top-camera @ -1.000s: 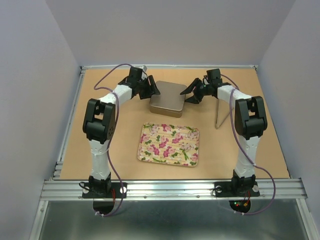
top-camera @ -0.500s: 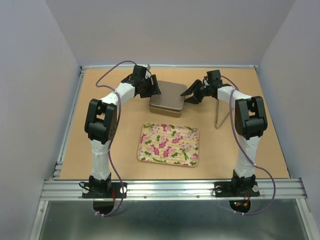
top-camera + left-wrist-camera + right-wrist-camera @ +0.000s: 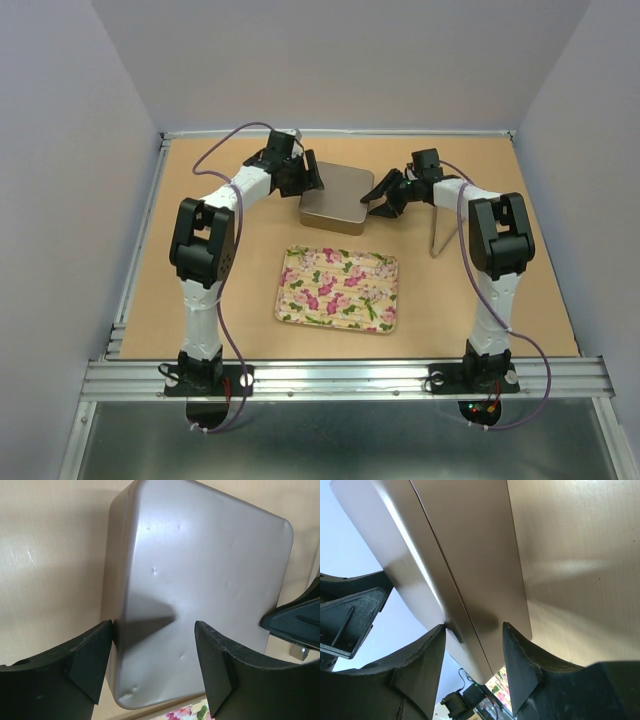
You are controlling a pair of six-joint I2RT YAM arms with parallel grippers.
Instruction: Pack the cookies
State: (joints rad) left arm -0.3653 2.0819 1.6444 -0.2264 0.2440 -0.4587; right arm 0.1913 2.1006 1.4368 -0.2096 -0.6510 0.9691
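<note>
- Left tool (image 3: 152, 630) was open wide, fingers (image 3: 85, 665) straddling the closed metal tin's (image 3: 335, 195) left edge, gripping nothing.
- Right tool (image 3: 472, 627) was open too, jaws either side of the tin's right edge.
- Tin sat on the tabletop (image 3: 500, 300), floral tray (image 3: 340, 290) near, in front.
- Cookies: couldn't tell where; not seen in any view.

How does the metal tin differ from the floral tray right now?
The tin is plain grey metal; the tray is printed with flowers. The tin is a closed box, the tray shallow and open. The left gripper and right gripper flank the tin; neither is at the tray. Both are rounded rectangles on the table.
</note>
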